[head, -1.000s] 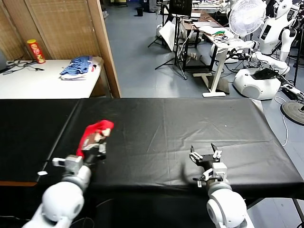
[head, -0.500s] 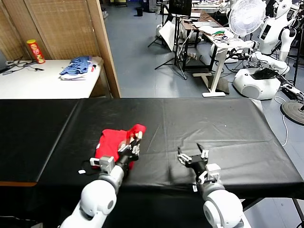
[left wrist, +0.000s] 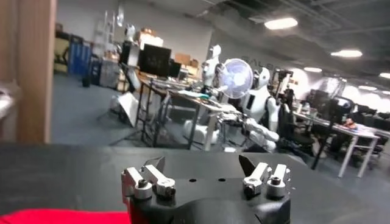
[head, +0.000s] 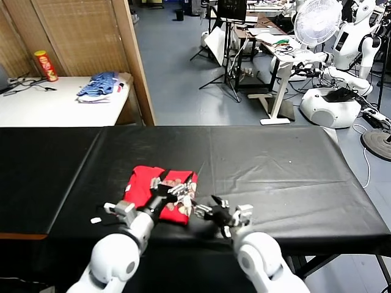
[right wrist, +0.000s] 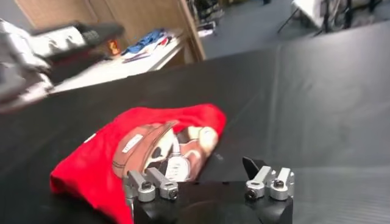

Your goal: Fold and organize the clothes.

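Left tool (head: 174,190) seen over red T-shirt (head: 146,186), fingers spread apart, nothing gripped. Right tool (head: 221,213) held just beside shirt's edge, fingers likewise apart. Shirt laid folded and soft on black surface (head: 275,165), near front edge, cartoon print turned up. Surface covered in smooth dark cloth, faintly creased. Beyond: grey floor, wooden screen (head: 79,30), white side table (head: 55,107), blue-and-white fabric pile (head: 101,85), standing fan (head: 317,21).

Black-covered table (head: 275,165); red T-shirt (head: 160,190) lying folded near front edge, print up
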Robot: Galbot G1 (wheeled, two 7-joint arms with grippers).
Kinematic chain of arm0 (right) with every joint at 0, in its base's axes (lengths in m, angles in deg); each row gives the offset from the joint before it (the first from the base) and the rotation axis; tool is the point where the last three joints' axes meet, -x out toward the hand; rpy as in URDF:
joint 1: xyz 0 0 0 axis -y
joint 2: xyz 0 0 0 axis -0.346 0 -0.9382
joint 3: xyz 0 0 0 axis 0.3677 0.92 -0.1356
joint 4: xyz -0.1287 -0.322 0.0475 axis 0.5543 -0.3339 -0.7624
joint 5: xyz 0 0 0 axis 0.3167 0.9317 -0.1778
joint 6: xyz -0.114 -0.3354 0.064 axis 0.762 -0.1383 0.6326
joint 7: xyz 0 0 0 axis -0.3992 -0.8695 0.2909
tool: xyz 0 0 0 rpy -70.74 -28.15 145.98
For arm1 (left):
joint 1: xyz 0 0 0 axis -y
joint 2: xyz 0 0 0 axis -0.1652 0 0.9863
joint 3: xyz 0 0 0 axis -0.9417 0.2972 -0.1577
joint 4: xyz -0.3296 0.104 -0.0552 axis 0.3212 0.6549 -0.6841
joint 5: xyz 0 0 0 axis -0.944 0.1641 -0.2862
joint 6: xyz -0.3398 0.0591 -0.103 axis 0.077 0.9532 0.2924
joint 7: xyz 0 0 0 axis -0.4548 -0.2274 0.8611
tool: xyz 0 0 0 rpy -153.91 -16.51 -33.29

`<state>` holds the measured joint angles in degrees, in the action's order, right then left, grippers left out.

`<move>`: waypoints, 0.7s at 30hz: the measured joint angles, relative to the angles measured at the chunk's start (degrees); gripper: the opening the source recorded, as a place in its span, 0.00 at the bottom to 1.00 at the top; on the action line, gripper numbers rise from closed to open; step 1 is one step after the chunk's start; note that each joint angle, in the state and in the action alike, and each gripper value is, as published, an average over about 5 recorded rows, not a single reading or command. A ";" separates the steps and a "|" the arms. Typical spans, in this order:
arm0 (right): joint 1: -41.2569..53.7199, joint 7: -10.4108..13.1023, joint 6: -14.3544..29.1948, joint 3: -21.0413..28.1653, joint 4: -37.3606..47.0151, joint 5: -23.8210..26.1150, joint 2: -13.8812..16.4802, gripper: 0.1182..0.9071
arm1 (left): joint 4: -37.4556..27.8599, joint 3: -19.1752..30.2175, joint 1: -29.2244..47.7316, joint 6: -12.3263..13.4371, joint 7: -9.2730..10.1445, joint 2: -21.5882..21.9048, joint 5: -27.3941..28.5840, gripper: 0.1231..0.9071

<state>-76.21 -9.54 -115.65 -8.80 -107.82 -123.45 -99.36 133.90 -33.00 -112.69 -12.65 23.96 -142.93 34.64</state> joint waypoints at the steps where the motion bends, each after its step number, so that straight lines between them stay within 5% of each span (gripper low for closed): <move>1: 0.67 0.32 0.10 0.55 1.10 -0.26 -0.48 0.85 | 0.43 -0.48 -0.51 0.05 0.13 0.29 0.25 0.86; 8: 3.36 -0.40 2.17 2.34 7.15 -0.13 -1.87 0.45 | 2.98 -3.35 -4.72 0.76 1.14 1.34 1.16 0.86; 14: 4.10 -4.81 6.12 1.91 8.93 5.71 -0.60 0.07 | 3.86 -5.58 -7.53 2.46 2.04 1.47 2.68 0.86; 21: 2.72 -10.98 14.74 -1.02 7.73 19.65 7.06 0.01 | 2.21 -6.61 -10.46 9.07 5.28 2.29 6.10 0.86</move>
<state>-73.49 -20.52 -100.91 -9.83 -100.09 -103.79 -92.30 136.10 -39.61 -123.15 -3.57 29.23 -140.64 40.74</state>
